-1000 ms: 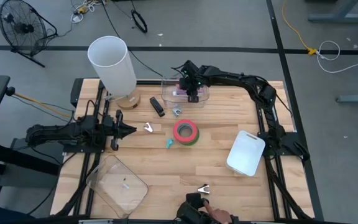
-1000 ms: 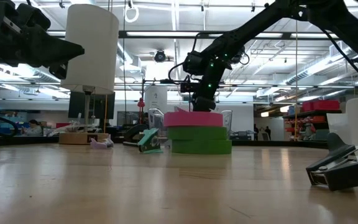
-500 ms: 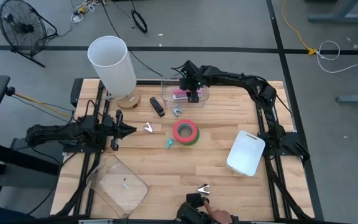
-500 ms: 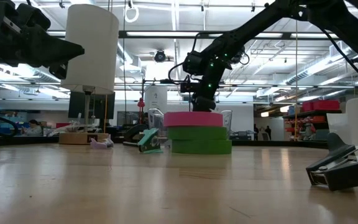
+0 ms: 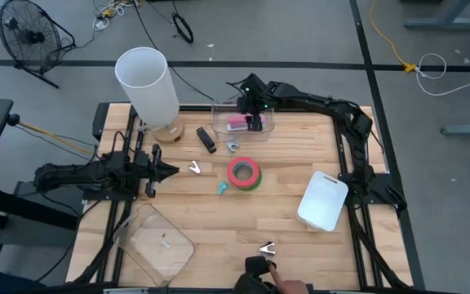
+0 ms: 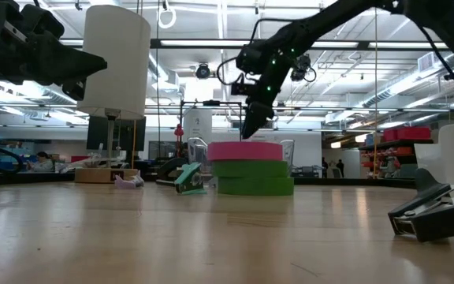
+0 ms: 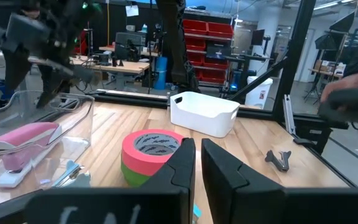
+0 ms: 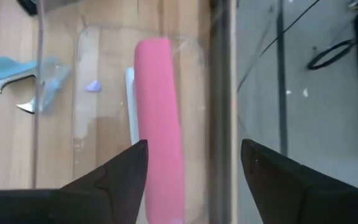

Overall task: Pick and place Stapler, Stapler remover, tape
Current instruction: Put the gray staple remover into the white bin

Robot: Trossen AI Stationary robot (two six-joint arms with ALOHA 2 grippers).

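A pink stapler (image 8: 160,124) lies flat on the floor of a clear container (image 5: 223,110) at the table's far edge. My right gripper (image 5: 254,114) hangs open above it, slanting down, with its fingers (image 8: 126,174) clear of the stapler. The tape (image 5: 244,173), a pink roll stacked on a green one, rests flat at mid-table. A black stapler (image 5: 206,139) and a small staple remover (image 5: 232,147) lie between the tape and the container. My left gripper (image 5: 170,171) waits shut and level at the table's left.
A tall white cylinder (image 5: 147,82) stands at the far left. A white bin (image 5: 323,200) sits at the right and a second clear container (image 5: 153,237) at the near left. More staple removers (image 5: 194,168) (image 5: 223,188) (image 5: 268,247) lie about. A person's hand (image 5: 280,282) shows at the near edge.
My right gripper has risen out of the clear container and stands higher above it. The pink stapler has stayed lying inside.
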